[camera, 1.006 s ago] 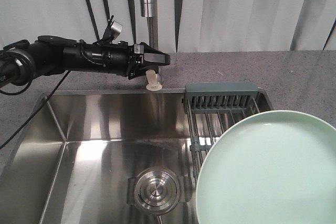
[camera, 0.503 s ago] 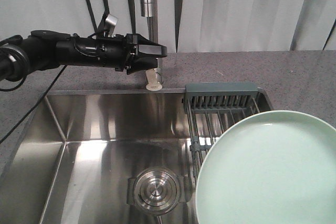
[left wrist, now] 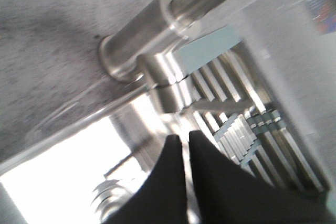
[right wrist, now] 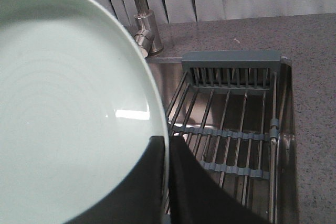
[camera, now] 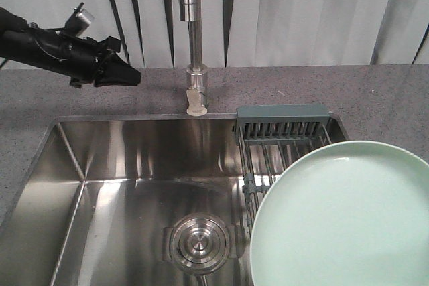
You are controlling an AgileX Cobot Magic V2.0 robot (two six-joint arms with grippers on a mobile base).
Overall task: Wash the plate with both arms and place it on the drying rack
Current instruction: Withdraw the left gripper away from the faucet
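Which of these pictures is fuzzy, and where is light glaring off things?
Left wrist view: blurred throughout, the faucet smeared, lower left blown out white. Front view: sharp, soft bright streaks on the sink floor. Right wrist view: sharp, one small highlight on the plate.

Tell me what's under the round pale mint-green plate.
The steel-rod drying rack with grey-green end pieces, over the steel sink. The plate hides its near end.

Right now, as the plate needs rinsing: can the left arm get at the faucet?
Probably yes. The left claw hovers over bare counter beside the faucet, with nothing between them; the plate is well clear of that path.
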